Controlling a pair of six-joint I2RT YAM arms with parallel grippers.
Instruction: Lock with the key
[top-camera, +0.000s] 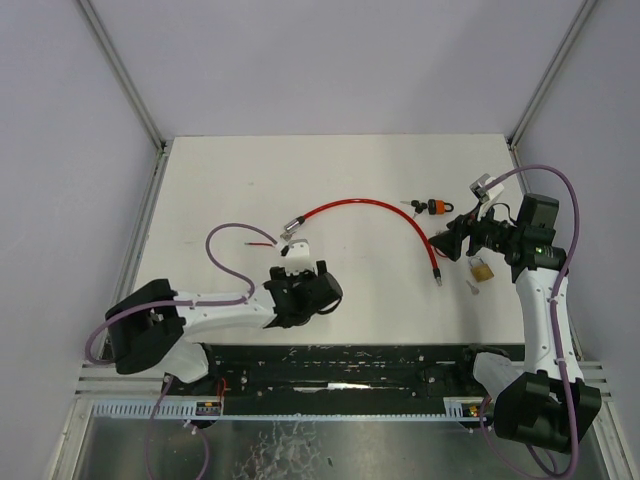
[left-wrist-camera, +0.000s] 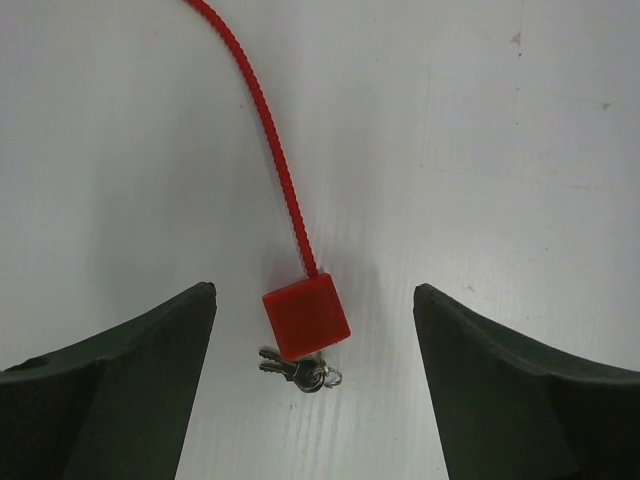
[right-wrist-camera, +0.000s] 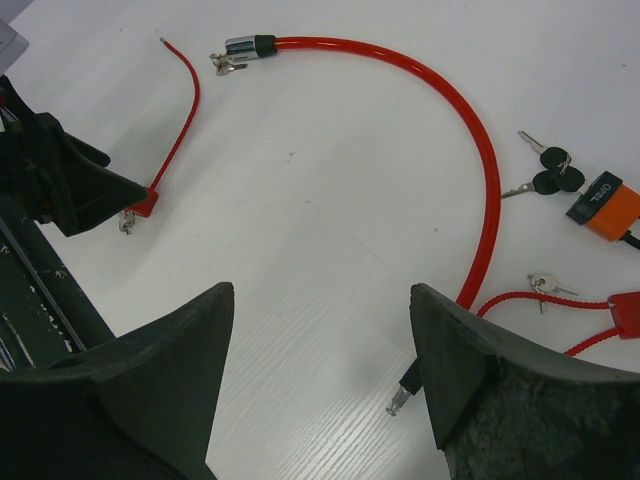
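A small red lock block (left-wrist-camera: 306, 315) lies on the white table at the end of a thin red cable (left-wrist-camera: 270, 140). Two small silver keys (left-wrist-camera: 298, 371) on a ring lie against its near edge. My left gripper (left-wrist-camera: 315, 292) hangs open above the block, one finger to each side, touching nothing. A thick red cable lock (right-wrist-camera: 480, 140) arcs across the table, with a key (right-wrist-camera: 228, 65) at its chrome head (right-wrist-camera: 250, 45). Its metal pin end (right-wrist-camera: 400, 398) lies free beside the right finger. My right gripper (right-wrist-camera: 322, 290) is open and empty over bare table.
An orange padlock (right-wrist-camera: 602, 205) with black-headed keys (right-wrist-camera: 550, 170) lies at the far right. Near it are small silver keys (right-wrist-camera: 548, 285) and a second red block (right-wrist-camera: 625, 310) on a thin cable. A brass padlock (top-camera: 482, 270) sits under the right arm.
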